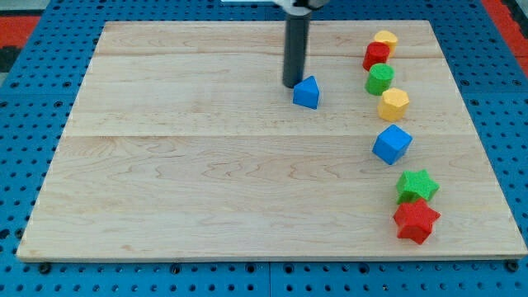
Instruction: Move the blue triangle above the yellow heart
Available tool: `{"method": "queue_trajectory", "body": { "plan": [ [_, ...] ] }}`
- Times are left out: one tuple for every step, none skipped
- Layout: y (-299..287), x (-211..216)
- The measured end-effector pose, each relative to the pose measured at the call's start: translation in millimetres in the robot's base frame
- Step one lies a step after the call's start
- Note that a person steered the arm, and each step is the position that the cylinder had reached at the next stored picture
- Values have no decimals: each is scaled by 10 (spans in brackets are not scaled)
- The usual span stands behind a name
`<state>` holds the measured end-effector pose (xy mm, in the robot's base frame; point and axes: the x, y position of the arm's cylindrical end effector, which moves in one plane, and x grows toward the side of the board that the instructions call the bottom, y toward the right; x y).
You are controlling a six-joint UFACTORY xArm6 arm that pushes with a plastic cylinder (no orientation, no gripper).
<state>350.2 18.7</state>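
Camera view, the only 1. Wooden board (206,181) lies on a blue pegboard (33,124) full of holes.

My tip (293,85) is at the lower end of a dark upright rod (294,49) that enters from the view's top. No hand or jaws on this rod, so nothing opens, closes or holds. The tip sits just to the view's left of the blue triangle (307,92), at its upper left edge; touching or a hair apart, cannot tell.

The blue triangle is in the board's upper middle, alone, well apart from the other blocks, which all run down the view's right side.

That column, top to bottom:
- yellow heart (385,39), nearest the board's top edge, shape only partly clear because the next block covers its lower left.
- red block (376,56), touching the yellow heart, just below and left of it; shape hard to make out.
- green cylinder (380,79), just below the red block, close or touching.
- yellow hexagon (393,105), just below and slightly right of the green cylinder.
- blue cube (392,144), below the yellow hexagon with a small gap, turned corner-on.
- green star (417,185), lower right.
- red star (416,221), touching the green star from below, near the board's bottom right corner.

The blue triangle sits to the view's left of the yellow heart and lower than it, about level with the green cylinder and yellow hexagon.

Red strips (503,16) show at the view's top corners beyond the pegboard.
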Motion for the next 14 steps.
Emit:
{"method": "queue_trajectory", "body": {
  "plan": [
    [-45,500],
    [470,425],
    [644,-210],
    [420,-230],
    [152,-564],
    [380,-821],
    [-2,-739],
    [173,-273],
    [424,-556],
    [595,-968],
    [686,-1195],
    [813,-1224],
    [548,-1048],
    [1029,-912]
  ]
}}
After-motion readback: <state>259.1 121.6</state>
